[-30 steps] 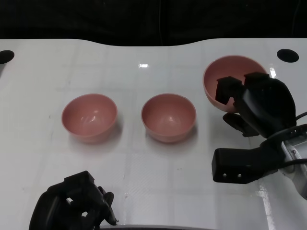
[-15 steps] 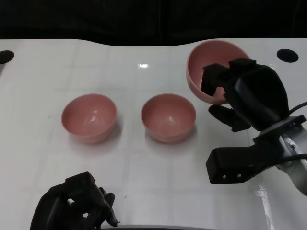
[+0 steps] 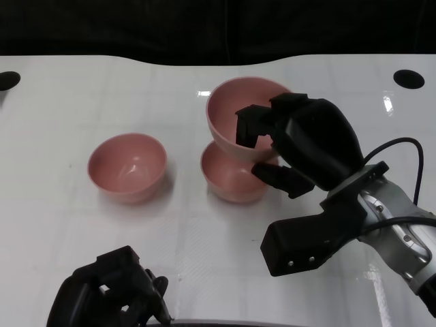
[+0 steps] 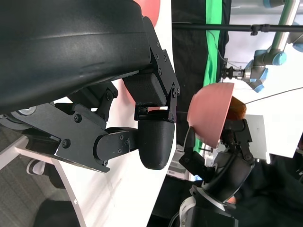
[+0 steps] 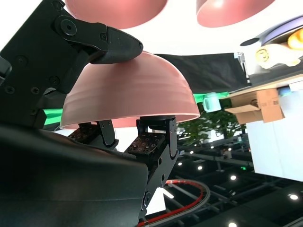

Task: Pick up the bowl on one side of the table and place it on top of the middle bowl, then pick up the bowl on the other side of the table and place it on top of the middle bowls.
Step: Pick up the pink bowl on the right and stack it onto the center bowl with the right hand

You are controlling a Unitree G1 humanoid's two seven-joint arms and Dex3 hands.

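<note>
The pink bowl (image 3: 245,112) in my right hand (image 3: 300,143) hangs tilted above the middle bowl (image 3: 231,178), off the worktop (image 3: 204,238), its lower side overlapping the middle bowl's far rim in the head view. My fingers hook over the near rim, some inside and some under the outer wall, so the grip is firm but on one edge only. To do this well I judge I should level the bowl first, bring its base over the middle bowl's centre, lower until it seats, and only then let my fingers part, drawing them outward so they do not drag the rim. The bowls look like smooth, matte plastic or glazed ware, round and deep, with faint ridges on the outside. The worktop is glossy white. The left bowl (image 3: 127,165) waits well apart; my left hand (image 3: 109,296) rests low, fingers curled on nothing.
</note>
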